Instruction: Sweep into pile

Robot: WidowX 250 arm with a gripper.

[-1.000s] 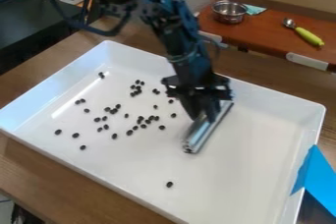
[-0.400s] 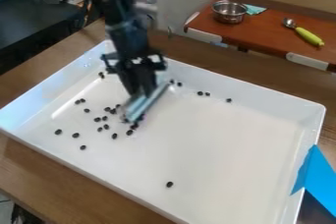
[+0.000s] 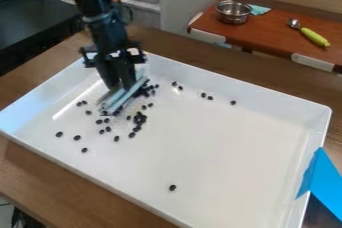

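Nearest, we note one black bean (image 3: 172, 187) on the white tray (image 3: 220, 152). Beyond it, toward the left, we record scattered black beans (image 3: 116, 138). Farther, in the tray's far left part, we find the bar (image 3: 112, 103), long axis slanting near left to far right, grasped by the end effector (image 3: 123, 88).

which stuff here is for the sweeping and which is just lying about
For the sweeping:
- gripper
- silvery bar held in it
- black beans, scattered and in loose clusters
- white tray under them

Just lying about:
- metal bowl
- green-handled spoon
- teal cloth by the bowl
- blue sheet at the tray's edge
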